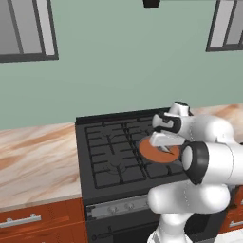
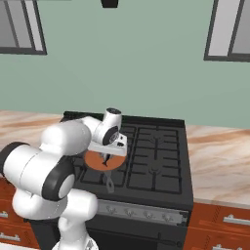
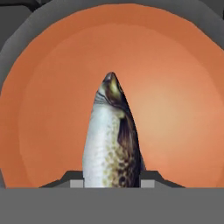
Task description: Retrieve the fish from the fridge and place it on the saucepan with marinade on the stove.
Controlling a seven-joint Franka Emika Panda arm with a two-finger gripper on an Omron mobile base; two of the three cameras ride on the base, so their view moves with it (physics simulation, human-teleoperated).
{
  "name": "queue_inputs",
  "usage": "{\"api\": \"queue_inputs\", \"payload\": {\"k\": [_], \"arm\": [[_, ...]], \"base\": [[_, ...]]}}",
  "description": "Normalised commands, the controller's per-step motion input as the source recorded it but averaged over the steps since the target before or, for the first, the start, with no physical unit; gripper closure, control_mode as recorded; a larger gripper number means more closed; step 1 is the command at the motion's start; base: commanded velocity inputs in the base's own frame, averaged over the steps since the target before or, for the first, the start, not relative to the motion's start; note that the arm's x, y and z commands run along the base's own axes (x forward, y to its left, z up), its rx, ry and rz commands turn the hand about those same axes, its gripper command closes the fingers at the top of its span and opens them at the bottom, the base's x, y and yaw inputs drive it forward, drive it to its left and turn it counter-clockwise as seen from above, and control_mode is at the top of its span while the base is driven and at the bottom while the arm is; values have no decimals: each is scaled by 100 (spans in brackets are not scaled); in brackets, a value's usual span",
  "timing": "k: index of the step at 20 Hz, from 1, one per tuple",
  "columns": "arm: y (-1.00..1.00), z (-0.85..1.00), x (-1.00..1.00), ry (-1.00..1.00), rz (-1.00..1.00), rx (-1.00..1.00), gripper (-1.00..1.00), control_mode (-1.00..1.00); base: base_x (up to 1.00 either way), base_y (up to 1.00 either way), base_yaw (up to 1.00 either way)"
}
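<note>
From where I sit, both base views come through bright and evenly lit, a flat rendered light with no clear source, no glare and hardly any cast shadow on the green wall (image 1: pixel 118 61) or the marbled table (image 1: pixel 35 156). The black stove (image 2: pixel 151 156) reads dark and low in contrast, its grates coarse and slightly jagged. My hand view is soft and pixelated, with a pale glow on the orange marinade (image 3: pixel 175 105) beside the fish (image 3: pixel 111 144).
</note>
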Motion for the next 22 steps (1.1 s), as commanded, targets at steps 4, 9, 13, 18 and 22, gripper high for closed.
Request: {"api": "queue_inputs", "payload": {"k": [4, 9, 13, 18, 22], "arm": [[0, -2, 38, 0, -5, 0, 100, -100], [0, -8, 26, 0, -5, 0, 100, -100], [2, -24, 4, 0, -4, 0, 100, -100], [1, -31, 8, 0, -3, 0, 100, -100], [4, -38, 3, 0, -3, 0, 100, -100]], "base": [[0, 0, 0], [0, 0, 0], [0, 0, 0], [0, 0, 0], [0, 0, 0]]}}
